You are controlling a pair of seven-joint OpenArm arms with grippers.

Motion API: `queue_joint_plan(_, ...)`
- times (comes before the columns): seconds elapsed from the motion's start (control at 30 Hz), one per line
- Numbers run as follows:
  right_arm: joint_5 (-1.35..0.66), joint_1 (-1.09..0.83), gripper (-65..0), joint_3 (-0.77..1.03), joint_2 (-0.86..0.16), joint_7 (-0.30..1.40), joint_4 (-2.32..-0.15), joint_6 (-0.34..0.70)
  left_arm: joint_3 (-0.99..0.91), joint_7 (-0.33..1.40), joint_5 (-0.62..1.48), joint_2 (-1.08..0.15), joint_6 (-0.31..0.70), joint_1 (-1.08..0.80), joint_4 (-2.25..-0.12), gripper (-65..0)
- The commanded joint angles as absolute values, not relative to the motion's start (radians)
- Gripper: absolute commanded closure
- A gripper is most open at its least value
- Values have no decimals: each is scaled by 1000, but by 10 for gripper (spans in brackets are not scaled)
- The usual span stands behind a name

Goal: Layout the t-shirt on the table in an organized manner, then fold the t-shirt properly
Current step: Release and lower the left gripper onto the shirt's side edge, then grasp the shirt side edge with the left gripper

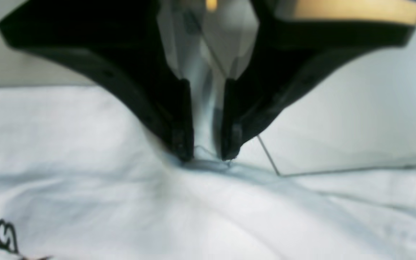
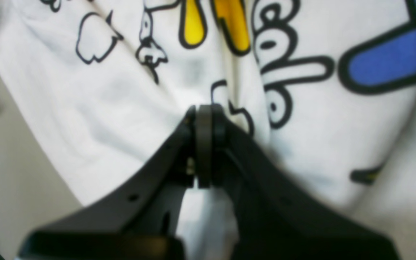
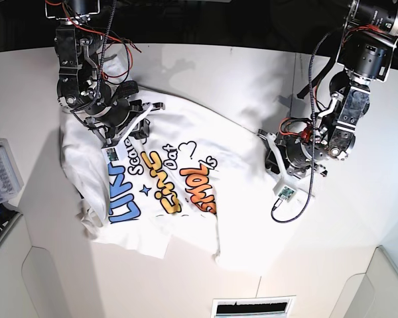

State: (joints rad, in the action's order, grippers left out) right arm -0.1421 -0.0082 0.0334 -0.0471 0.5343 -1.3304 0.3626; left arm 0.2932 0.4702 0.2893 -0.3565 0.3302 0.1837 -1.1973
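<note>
The white t-shirt (image 3: pixel 205 142) lies print-up and rumpled on the table (image 3: pixel 252 73), its blue, yellow and orange lettering showing. My left gripper (image 3: pixel 268 151) is at the shirt's right edge. In the left wrist view its fingertips (image 1: pixel 208 158) are apart at the edge of the white cloth (image 1: pixel 85 144). My right gripper (image 3: pixel 134 129) is at the shirt's upper left. In the right wrist view it is shut (image 2: pixel 204 112) with its tips in the printed cloth (image 2: pixel 302 151), and creases run into them.
A small grey tray (image 3: pixel 1 175) sits at the table's left edge. A dark vent slot (image 3: pixel 252 308) is at the front edge. Thin seam lines (image 1: pixel 338 170) cross the table (image 1: pixel 338 119) right of the left gripper. Cables hang off both arms.
</note>
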Motion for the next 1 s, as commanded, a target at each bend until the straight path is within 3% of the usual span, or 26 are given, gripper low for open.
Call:
queue_joint_plan(0.0,-117,-9,0,35,-52,573,-1331,348,285,441,296,-352,330,221,-1212,-170)
queue_joint_plan(0.47,-116,-9,0,35,-53,575,-1331,348,285,392,240,-160,331,335,-1209,-170)
queue_joint_plan(0.73,-117,-9,0,35,-52,575,-1331,348,256,381,219,-235,255,334,-1209,-170)
queue_joint_plan(0.87,-117,-8,0,35,-53,572,-1331,348,254,431,176,-297,447,326,-1209,-222)
queue_joint_plan(0.97,-117,-7,0,35,-53,572,-1331,348,254,384,152,-316,464,300,-1209,-256)
